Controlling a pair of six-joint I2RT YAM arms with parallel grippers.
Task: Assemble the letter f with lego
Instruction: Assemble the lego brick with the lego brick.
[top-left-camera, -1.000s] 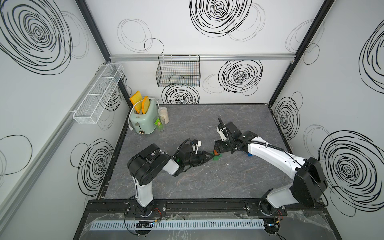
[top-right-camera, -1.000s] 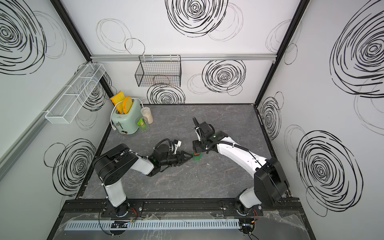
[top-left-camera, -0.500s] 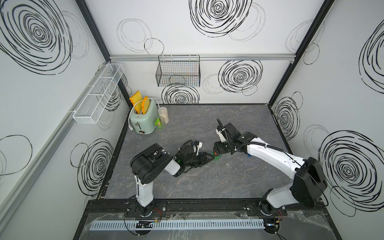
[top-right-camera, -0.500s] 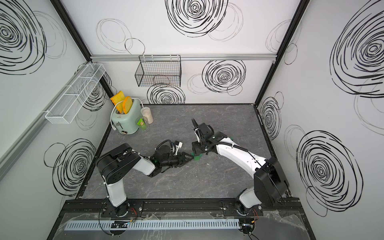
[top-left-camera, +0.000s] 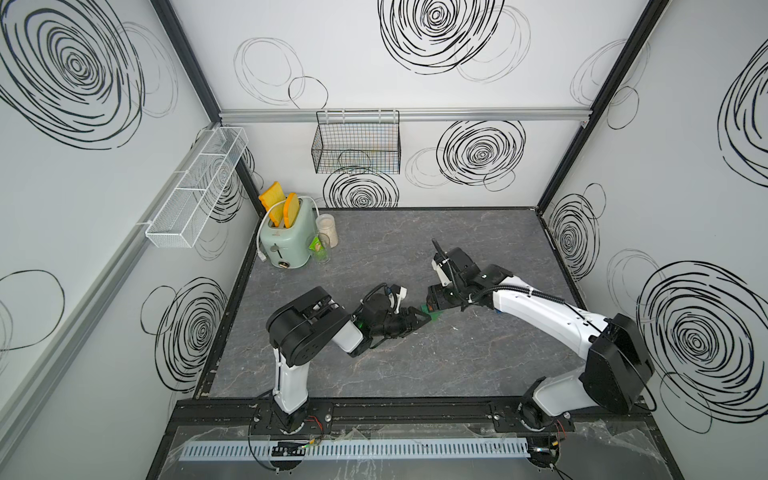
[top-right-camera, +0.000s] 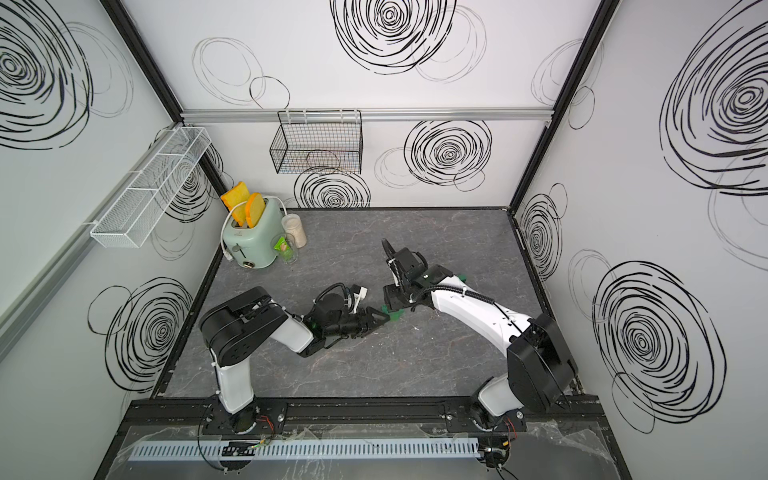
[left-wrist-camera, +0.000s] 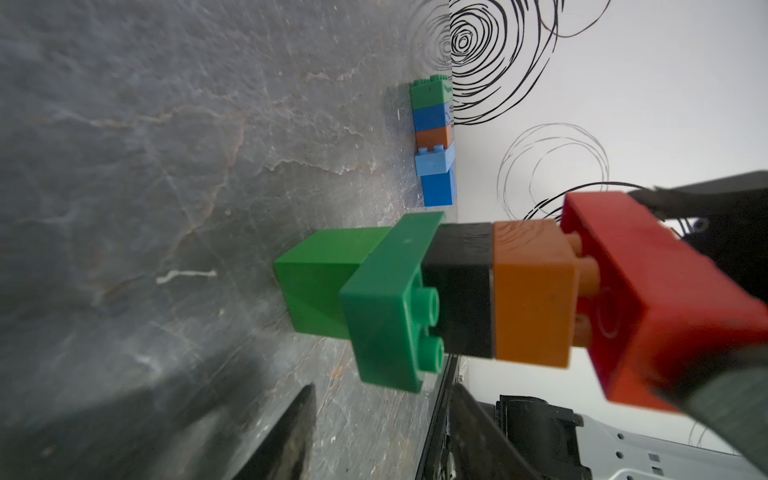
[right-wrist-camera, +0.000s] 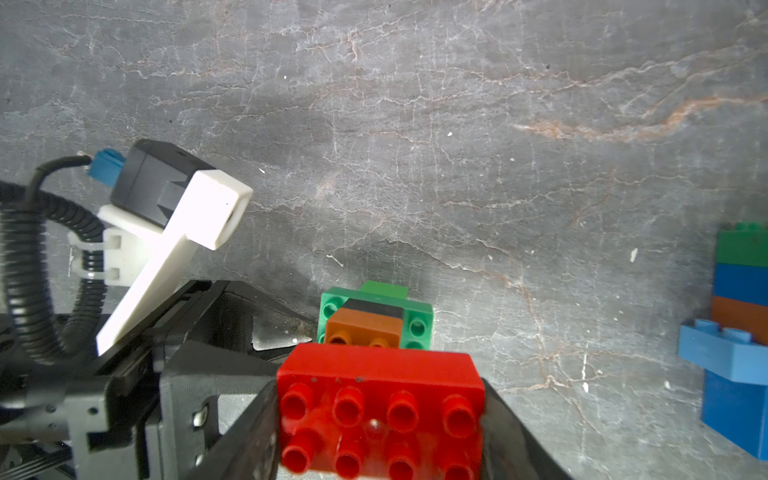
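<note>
A lego stack stands on the table: a green square brick (left-wrist-camera: 320, 282) at the bottom, then a green oblong (left-wrist-camera: 386, 320), a black brick (left-wrist-camera: 457, 291) and an orange brick (left-wrist-camera: 532, 291). My right gripper (right-wrist-camera: 380, 415) is shut on a red oblong brick (right-wrist-camera: 380, 399) and holds it tilted over the orange brick's studs. My left gripper (left-wrist-camera: 382, 399) is open, low beside the stack's base, its fingertips just short of the green oblong. Both grippers meet at the stack (top-left-camera: 432, 316) mid-table in both top views.
A second lego assembly (left-wrist-camera: 434, 141) in green, blue, orange and light blue lies flat to the right, also in the right wrist view (right-wrist-camera: 739, 332). A toaster (top-left-camera: 286, 237), a jar (top-left-camera: 327, 230) and a glass (top-left-camera: 320, 251) stand back left. A wire basket (top-left-camera: 357, 145) hangs on the back wall.
Hardly anything: the left arm's elbow has shifted slightly to the right. Both grippers stay at the stack, with the red brick still in the right one.
</note>
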